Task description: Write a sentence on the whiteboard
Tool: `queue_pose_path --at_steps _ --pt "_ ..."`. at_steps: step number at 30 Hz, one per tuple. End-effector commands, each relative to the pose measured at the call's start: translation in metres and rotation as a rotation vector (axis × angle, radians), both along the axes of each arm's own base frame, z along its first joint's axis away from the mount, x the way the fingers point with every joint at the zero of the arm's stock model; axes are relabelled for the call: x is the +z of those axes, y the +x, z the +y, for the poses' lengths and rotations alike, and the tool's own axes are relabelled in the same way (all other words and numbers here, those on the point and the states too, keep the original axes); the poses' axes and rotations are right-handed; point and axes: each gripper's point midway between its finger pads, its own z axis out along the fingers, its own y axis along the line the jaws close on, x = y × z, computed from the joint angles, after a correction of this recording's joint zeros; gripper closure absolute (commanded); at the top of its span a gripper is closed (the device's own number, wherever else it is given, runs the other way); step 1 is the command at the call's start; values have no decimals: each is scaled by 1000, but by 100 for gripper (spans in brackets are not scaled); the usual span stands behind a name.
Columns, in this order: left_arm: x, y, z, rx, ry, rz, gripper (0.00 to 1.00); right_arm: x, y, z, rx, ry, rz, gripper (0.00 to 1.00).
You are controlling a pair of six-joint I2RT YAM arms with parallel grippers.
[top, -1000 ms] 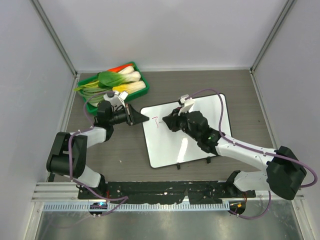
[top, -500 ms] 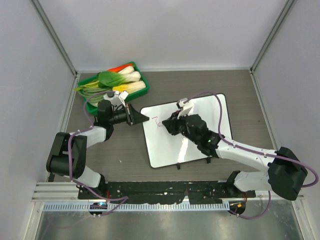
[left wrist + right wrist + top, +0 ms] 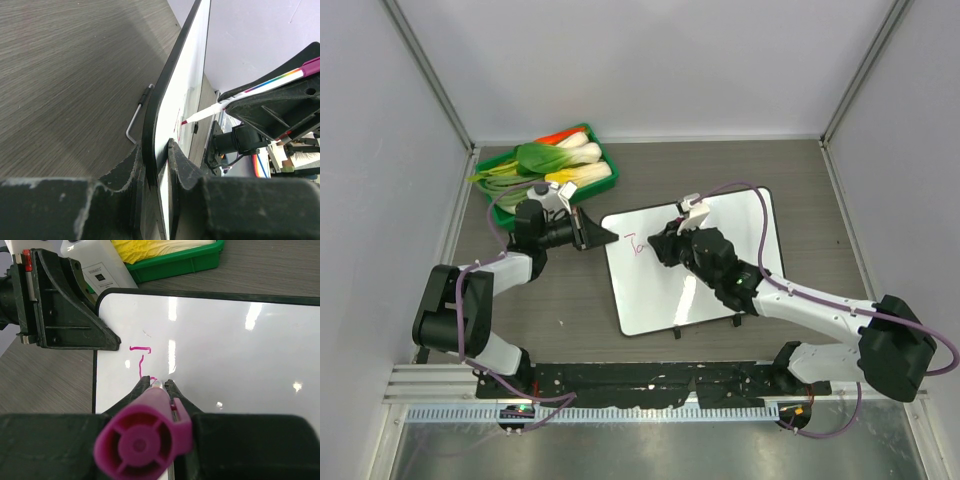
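Bright, even light falls from overhead, leaving only soft shadows on the bench (image 3: 570, 290). Glare streaks and spots shine on the glossy whiteboard (image 3: 240, 355) in the right wrist view. Both wrist views blur their own near fingers (image 3: 120, 175), and the right one also blurs the pink marker (image 3: 142, 437).

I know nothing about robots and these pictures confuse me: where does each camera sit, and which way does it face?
Top external: fixed above and behind, facing down on the table; left arm and right arm show.
Left wrist: on the left arm, facing along the rim of the whiteboard; the left tool clamps it.
Right wrist: on the right arm, facing down the marker, gripped by the right tool, at the pink writing.
Shared: both wrist views show the marker tip.
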Motion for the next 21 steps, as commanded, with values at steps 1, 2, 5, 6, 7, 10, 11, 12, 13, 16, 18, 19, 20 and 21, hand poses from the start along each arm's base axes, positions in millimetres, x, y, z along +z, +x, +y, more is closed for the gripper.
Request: queue_pose_path --at_steps 1,2,5,6,7,10,11,12,13,16,18,19,20,21 --pt "-5 -4 -7 -45 52 -92 100 16 14 -3 -55 -11 -39 99" --pt "-6 -4 -7 -46 53 -92 100 15 14 -2 -52 -12 -37 99" --pt "-6 -4 -7 -46 53 -92 100 21 11 2 -29 17 -37 98" --pt "-5 -4 -7 -47 53 -93 100 21 10 2 -24 20 -35 98" --pt "-6 -4 -7 -46 54 -92 100 22 8 4 -13 31 -32 99" --pt "-6 -4 -7 -46 55 -90 100 29 4 5 1 65 -39 99" --pt "-7 -4 -7 -48 55 -88 100 33 2 5 4 84 -43 98" --pt "-7 -4 -7 -47 56 -91 100 36 2 3 1 91 -48 99" --pt "-6 -5 -7 -49 55 -90 100 38 0 1 -4 104 -48 99" --pt "-7 -4 -7 -48 56 -88 100 41 4 -3 -31 101 -53 99" --pt "-6 -4 -7 -48 56 -91 100 40 6 -6 -49 76 -58 99" --pt "-7 -4 -7 -47 56 -90 100 39 6 -8 -53 60 -61 99" --pt "-7 -4 -7 -48 57 -91 100 40 7 -9 -57 56 -65 99" --pt "-7 -4 -6 -47 57 -88 100 40 7 -10 -56 52 -64 99"
